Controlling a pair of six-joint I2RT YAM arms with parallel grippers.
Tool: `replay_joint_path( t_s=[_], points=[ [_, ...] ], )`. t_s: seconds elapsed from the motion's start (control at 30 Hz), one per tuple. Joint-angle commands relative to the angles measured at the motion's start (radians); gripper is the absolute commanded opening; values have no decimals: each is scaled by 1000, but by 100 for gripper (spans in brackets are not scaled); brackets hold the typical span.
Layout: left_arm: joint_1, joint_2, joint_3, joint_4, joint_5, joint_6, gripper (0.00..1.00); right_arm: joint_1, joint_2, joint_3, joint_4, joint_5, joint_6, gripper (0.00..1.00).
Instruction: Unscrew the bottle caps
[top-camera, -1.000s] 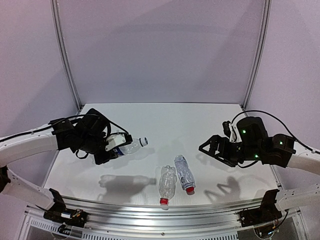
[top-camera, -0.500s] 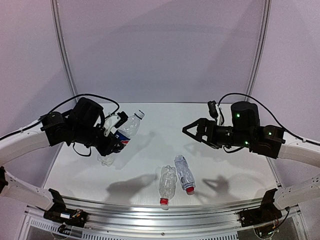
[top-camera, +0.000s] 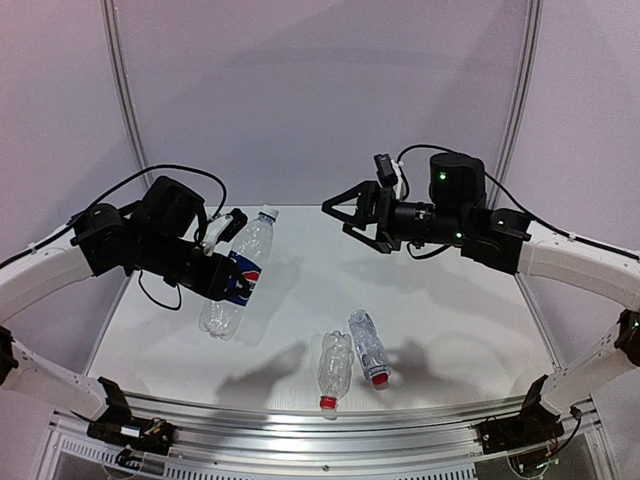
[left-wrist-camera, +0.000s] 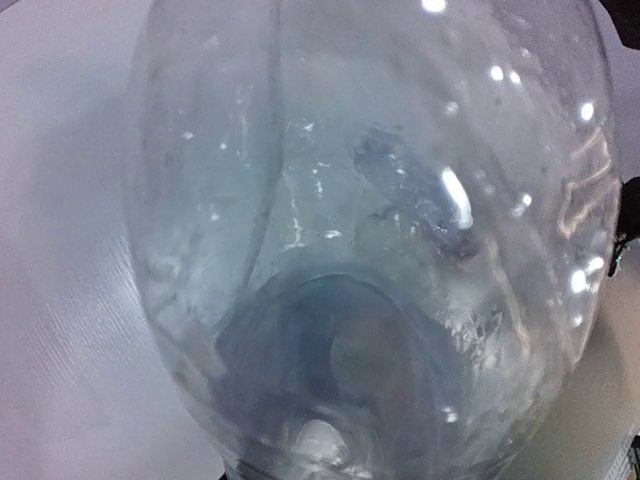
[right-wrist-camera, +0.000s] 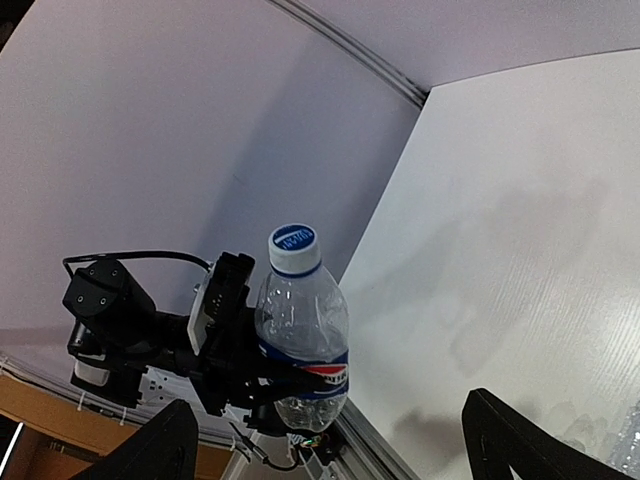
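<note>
Holding the labelled bottle (top-camera: 238, 290) clear of the table (top-camera: 450, 300), tilted with its whitish cap (top-camera: 267, 213) uppermost and turned toward the other arm, the left gripper (top-camera: 226, 264) is clamped round the bottle's middle. The right gripper (top-camera: 340, 218) hangs near the cap without touching it, jaws spread wide and holding nothing. The step in hand looks like the first unscrewing: one arm steadies, the other lines up. Next, the right gripper would need to centre on the cap, close on it and twist against a firm left grip. Two plain bottles (top-camera: 333, 365) with red caps (top-camera: 327, 403) lie near the table's front edge.
</note>
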Motion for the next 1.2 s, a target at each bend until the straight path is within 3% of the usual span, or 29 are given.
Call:
replay_joint_path(
  t_s=[0.0, 0.27, 1.17],
  points=[
    [-16, -18, 9, -25, 124, -26, 0, -6, 76, 62, 58, -117, 57, 92],
    [-48, -15, 22, -62, 154, 11, 0, -6, 171, 172, -32, -92, 115, 82],
    [-87, 34, 71, -129, 57, 68, 0, 65, 391, 410, -177, -164, 170, 48]
  ],
)
